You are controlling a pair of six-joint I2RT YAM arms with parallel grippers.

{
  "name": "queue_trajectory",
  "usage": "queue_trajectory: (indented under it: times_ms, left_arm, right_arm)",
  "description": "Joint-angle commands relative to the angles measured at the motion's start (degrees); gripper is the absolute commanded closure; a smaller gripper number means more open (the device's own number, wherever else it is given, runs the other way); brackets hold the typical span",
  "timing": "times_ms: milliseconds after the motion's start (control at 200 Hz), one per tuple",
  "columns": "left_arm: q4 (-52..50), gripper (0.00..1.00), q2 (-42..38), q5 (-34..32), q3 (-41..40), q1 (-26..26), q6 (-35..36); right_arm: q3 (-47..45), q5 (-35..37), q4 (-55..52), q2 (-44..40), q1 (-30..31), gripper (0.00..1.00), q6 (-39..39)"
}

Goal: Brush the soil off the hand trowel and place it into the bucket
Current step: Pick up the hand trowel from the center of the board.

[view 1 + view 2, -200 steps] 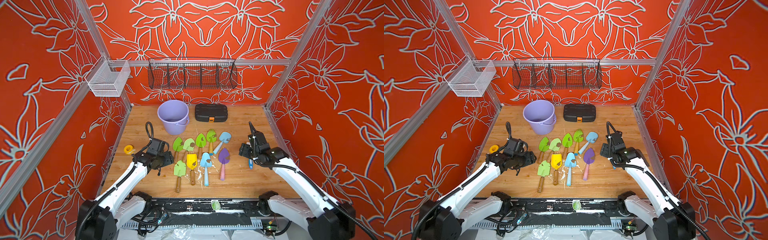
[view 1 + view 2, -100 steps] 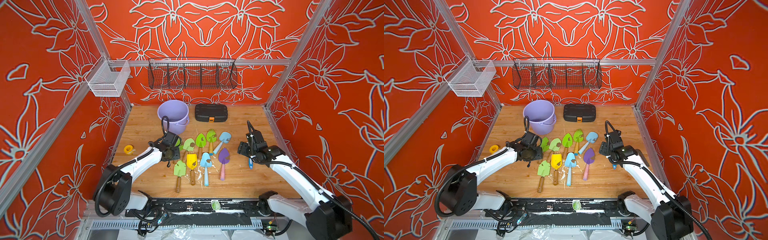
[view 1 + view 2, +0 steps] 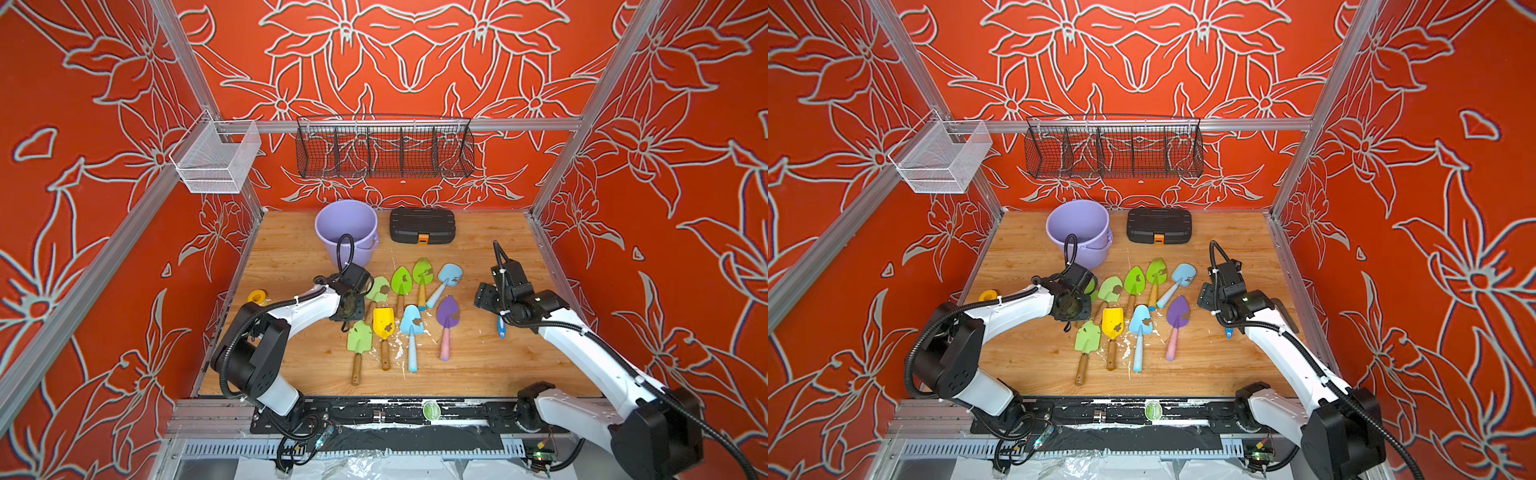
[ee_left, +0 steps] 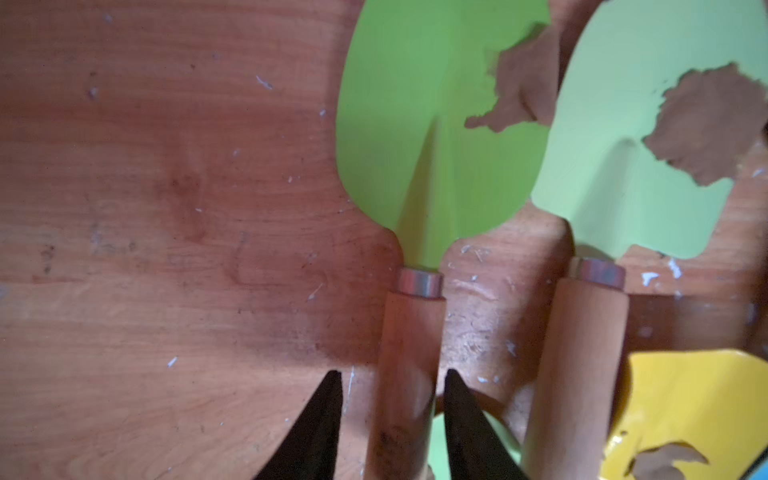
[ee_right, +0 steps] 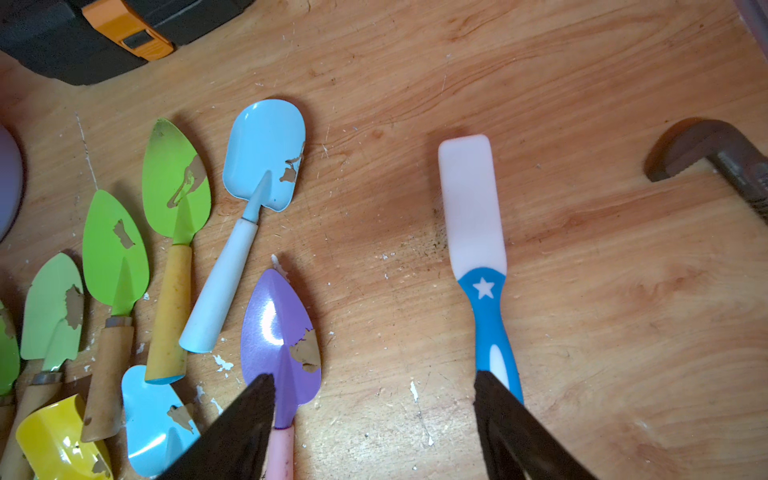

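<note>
The left gripper (image 4: 392, 374) pointed down over the leftmost trowel (image 4: 415, 124), a bright green one with a wooden handle, lying flat on the table (image 3: 478, 365). Its fingers (image 4: 324, 415) straddled that handle partway along. One looked to lie against the wood and the other stood a sliver off it (bare table showed in the gap). The jaws were therefore narrowed to little more than the handle's width and had not clamped it. A ragged brown patch of soil (image 4: 523, 91) sat at one edge of the blade. Just beside it lay a pale green trowel (image 4: 623, 166) with a brown patch of its own, and the blade of a yellow trowel (image 4: 685, 407) sat by that one's handle.

In both top views the left wrist covered most of the trowel, and the other trowels lay in a loose cluster mid-table. The bucket (image 3: 349, 218) stood upright at the back of the table, just beyond the left wrist. A black case (image 3: 422, 224) sat beside it, to its right.

The right gripper (image 5: 372, 380) hung above the table to the right of the cluster, jaws spread wide and gripping nothing. In the right wrist view one finger sat over the neck of a purple trowel (image 5: 280, 332). The other sat over the blue handle of the brush (image 5: 471, 208), which lay flat on the wood, apart from the trowels.
</note>
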Motion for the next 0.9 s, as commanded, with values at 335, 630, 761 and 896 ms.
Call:
queue_trajectory:
  times_ms: [335, 630, 761, 896]
  left_arm:
    - [1.72, 0.63, 3.7, -2.0, 0.74, -1.14, -0.71]
    - [1.46, 0.73, 3.16, -4.57, 0.42, -1.37, -0.03]
    - [0.31, 0.92, 1.87, -5.44, 1.23, -1.36, 1.59]
    - [-2.78, 1.0, 0.81, -5.73, 3.2, -1.36, 3.01]
  right_arm:
    - [-1.55, 0.22, 1.57, -0.24, 0.35, 0.22, 1.66]
    - [-2.52, 0.96, 2.08, -0.28, 0.35, 0.22, 1.87]
    - [-2.88, 1.63, 1.94, -0.08, 0.26, 0.22, 1.95]
    - [-2.43, 1.99, 1.23, 0.12, 0.09, 0.21, 1.5]
